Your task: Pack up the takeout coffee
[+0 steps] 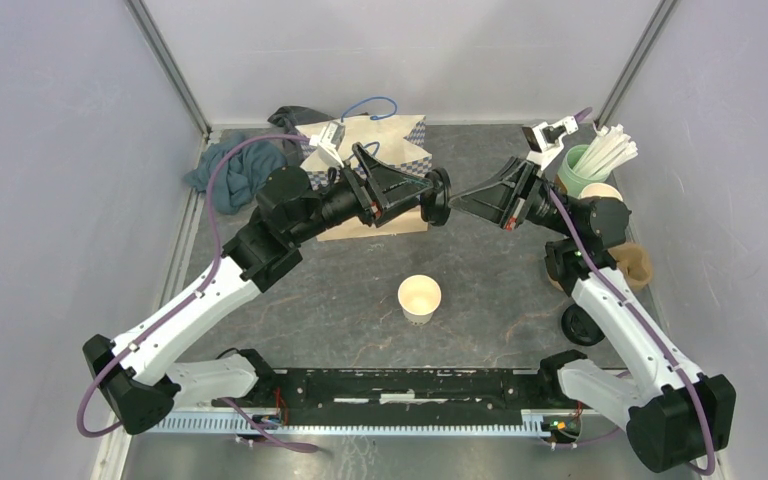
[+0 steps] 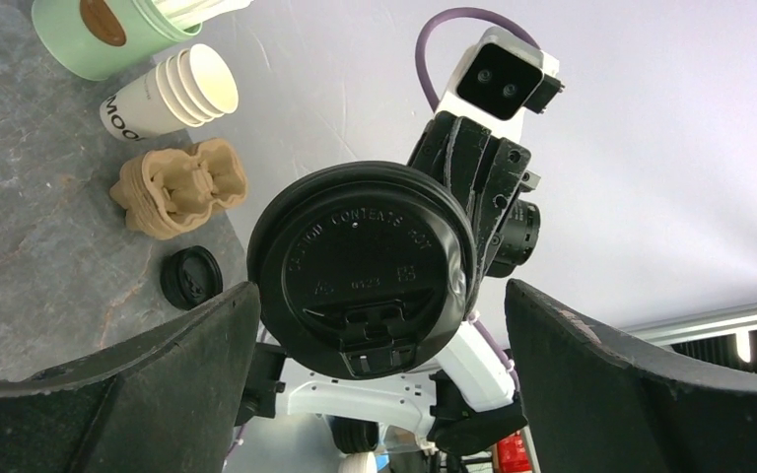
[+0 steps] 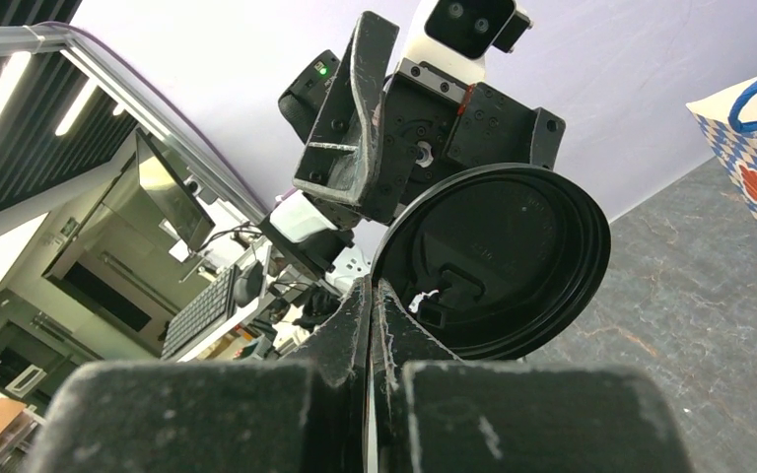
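Note:
A round black plastic lid (image 1: 439, 197) hangs in the air between my two arms, above the middle of the table. My right gripper (image 3: 370, 296) is shut on the edge of the lid (image 3: 498, 256), pinching the rim near the sip flap. My left gripper (image 2: 379, 296) is wide open; its fingers flank the lid (image 2: 365, 266) on both sides without touching it. The takeout coffee's cream paper cup (image 1: 419, 298) stands upright and open-topped on the table below, apart from both grippers.
A paper bag with blue handles (image 1: 400, 140) sits at the back behind the left arm. At the right stand a mint-green cup of straws (image 2: 108, 39), stacked cream cups (image 2: 172, 94), a cardboard cup carrier (image 2: 177, 187) and a spare black lid (image 2: 190, 278). A teal cloth (image 1: 230, 175) lies back left.

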`<action>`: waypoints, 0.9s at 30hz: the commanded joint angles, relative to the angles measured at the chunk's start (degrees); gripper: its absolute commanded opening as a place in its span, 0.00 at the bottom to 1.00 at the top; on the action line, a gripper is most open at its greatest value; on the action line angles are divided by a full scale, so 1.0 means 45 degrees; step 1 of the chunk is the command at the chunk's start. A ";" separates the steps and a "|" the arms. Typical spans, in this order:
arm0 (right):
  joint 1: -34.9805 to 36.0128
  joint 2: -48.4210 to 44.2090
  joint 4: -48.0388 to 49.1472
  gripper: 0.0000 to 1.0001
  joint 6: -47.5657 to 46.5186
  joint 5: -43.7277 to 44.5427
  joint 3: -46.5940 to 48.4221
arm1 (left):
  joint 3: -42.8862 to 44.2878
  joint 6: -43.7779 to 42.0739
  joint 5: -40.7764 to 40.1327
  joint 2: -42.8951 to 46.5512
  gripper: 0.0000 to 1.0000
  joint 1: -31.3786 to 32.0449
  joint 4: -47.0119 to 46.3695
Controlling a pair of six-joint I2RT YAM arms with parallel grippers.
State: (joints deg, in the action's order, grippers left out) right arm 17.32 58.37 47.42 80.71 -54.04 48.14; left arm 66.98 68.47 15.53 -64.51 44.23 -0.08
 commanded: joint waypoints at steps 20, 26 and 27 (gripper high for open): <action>0.0231 0.0056 0.1893 0.00 0.0544 -0.0022 -0.0346 | -0.0083 0.0581 0.0337 -0.0052 1.00 0.0045 -0.1184; 0.0268 0.0164 0.1923 0.00 0.0507 -0.0003 -0.0345 | -0.0056 0.0571 0.0525 -0.0122 1.00 0.0054 -0.1151; 0.0281 0.0173 0.1923 0.00 0.0522 -0.0003 -0.0336 | 0.0018 0.0535 0.0552 -0.0150 1.00 0.0050 -0.1000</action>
State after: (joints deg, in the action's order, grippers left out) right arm 18.22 58.92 51.88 82.72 -54.02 46.65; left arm 66.30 69.14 16.36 -64.88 44.23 -2.37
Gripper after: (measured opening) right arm 0.006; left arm 0.994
